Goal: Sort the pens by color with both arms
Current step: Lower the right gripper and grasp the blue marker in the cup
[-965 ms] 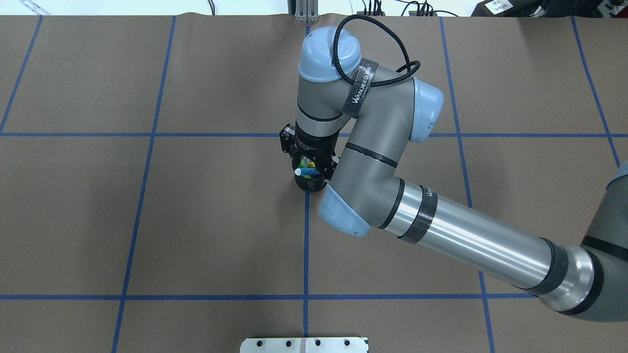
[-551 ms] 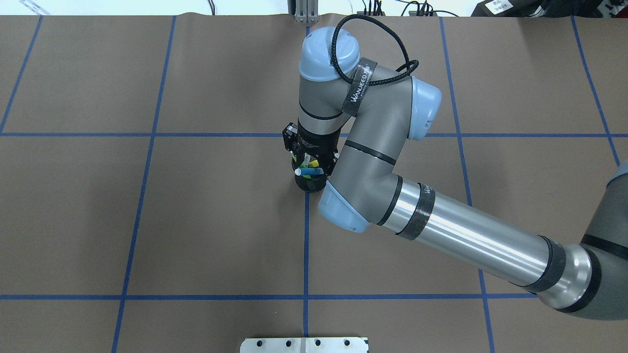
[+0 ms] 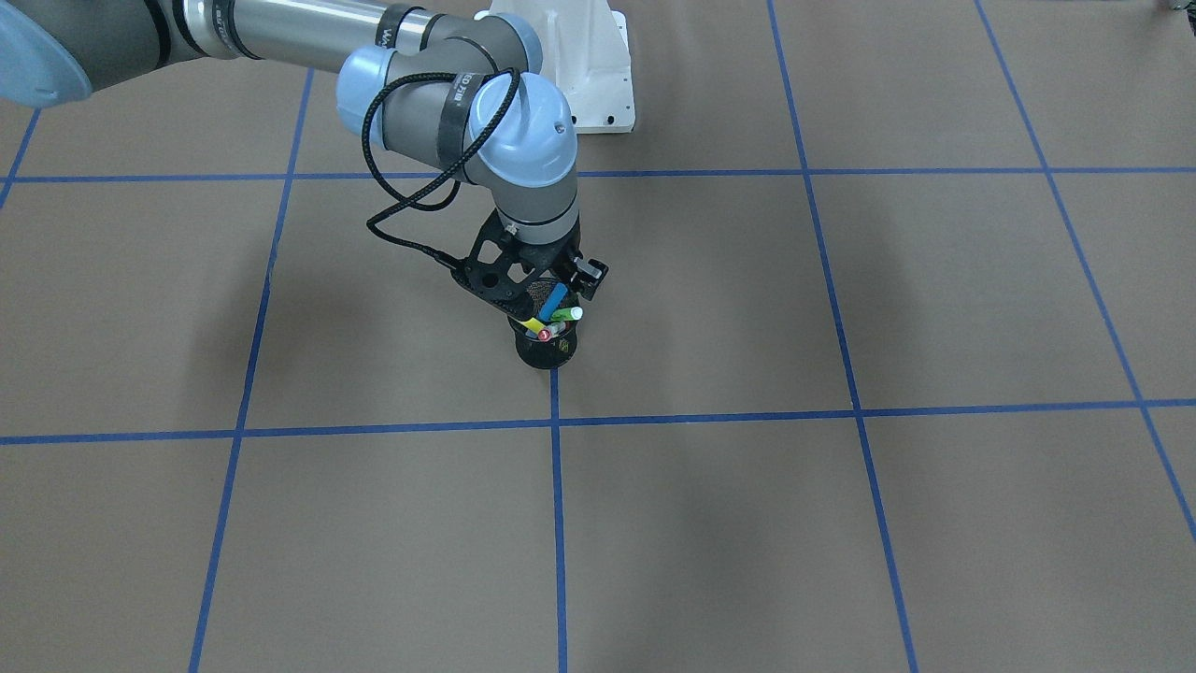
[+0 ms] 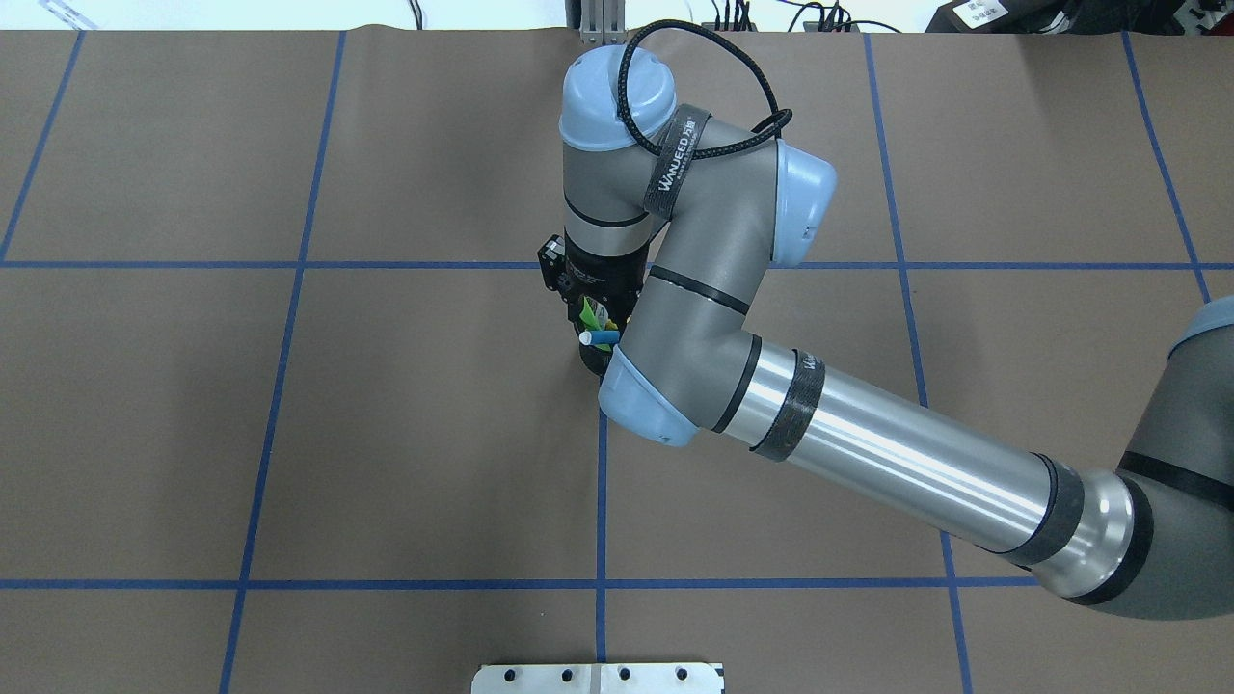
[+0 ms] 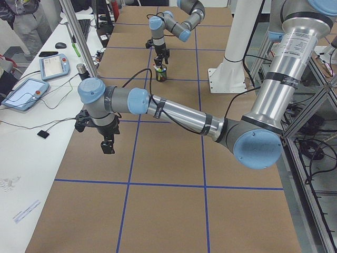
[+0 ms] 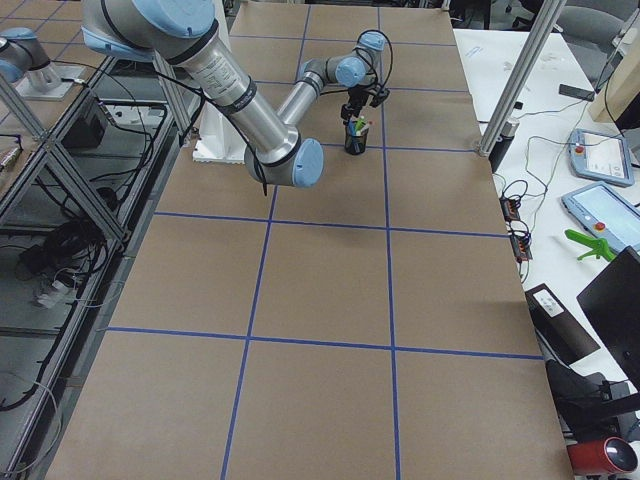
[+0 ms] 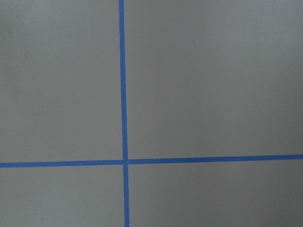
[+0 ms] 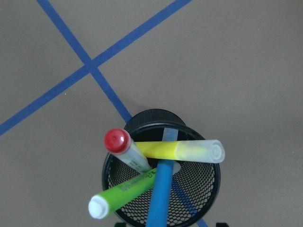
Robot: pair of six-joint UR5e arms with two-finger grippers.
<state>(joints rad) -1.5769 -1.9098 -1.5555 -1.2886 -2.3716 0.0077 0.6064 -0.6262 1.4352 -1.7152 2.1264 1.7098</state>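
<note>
Nearest, toward the left end of the worktop (image 4: pixel 386 434) and its operator-side edge: left pincer (image 5: pixel 107 145), hanging over bare brown paper and a crossing of blue tape (image 7: pixel 124 94), nothing beneath. Cannot tell whether open or closed, seen only small and from the side. Probably parked out there to leave room and wait for a turn.

Farther on, at the middle of the worktop, well apart from every edge: black mesh cup (image 8: pixel 201 189) holding all four pens, so nothing sorted yet. Leaning crosswise on the rim: yellow pen (image 8: pixel 184 150), green pen (image 8: pixel 124 189), red-capped pen (image 8: pixel 124 149). Steepest of the lot: blue pen (image 8: pixel 161 194), rising between the fingertips of the right pincer (image 3: pixel 542 294), spread wide and gripping nothing. Likely picked for that upright pose, easiest to pinch and draw straight up. In the way: green and yellow barrels crossing against the blue one, with a risk of dragging them along or tipping the cup.

Farthest: right arm (image 4: pixel 868 453), stretched in from the right end, wrist above the cup and hiding most of it from overhead.
</note>
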